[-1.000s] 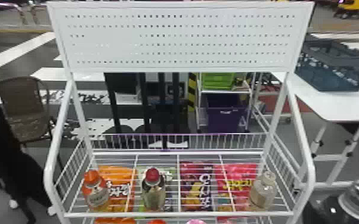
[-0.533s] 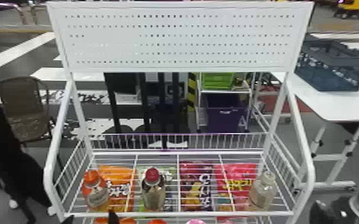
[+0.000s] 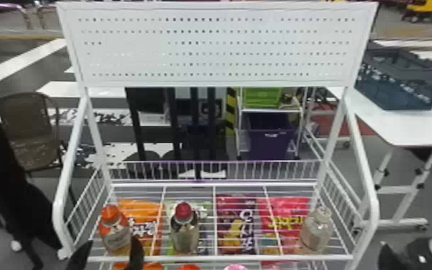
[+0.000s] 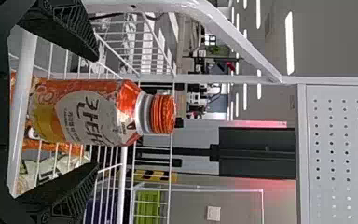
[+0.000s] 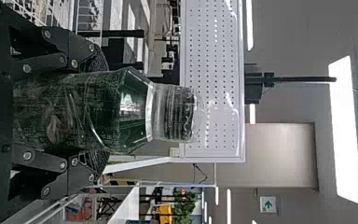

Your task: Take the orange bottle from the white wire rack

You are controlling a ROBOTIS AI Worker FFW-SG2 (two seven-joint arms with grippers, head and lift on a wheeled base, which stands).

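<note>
White wire rack [image 3: 214,257] and surroundings. The rack, the largest object, stands centrally in the head view, with a perforated panel [image 3: 226,50] above its shelf. A white table [image 3: 405,125] stands to its right, and a brown chair [image 3: 25,133] to its left. A dark blue-grey crate [image 3: 402,89] rests on the table. Four snack bags, orange [image 3: 141,212], green [image 3: 206,235], dark purple [image 3: 233,229] and pink [image 3: 283,208], are seen through the shelf wires from left to right.

The left gripper [image 3: 111,240] is at the rack's front left; its fingers are spread apart on either side of the orange bottle [image 4: 93,112], a gap separating each from it. The right gripper [image 3: 405,255], at the lower right of the head view, is clamped on a transparent bottle [image 5: 93,112], away from the shelf.

The orange bottle stands upright on the shelf near its left end, just behind the front rail. A red-capped bottle [image 3: 184,233] stands left of the shelf's middle, and a clear bottle [image 3: 315,233] near its right end.
</note>
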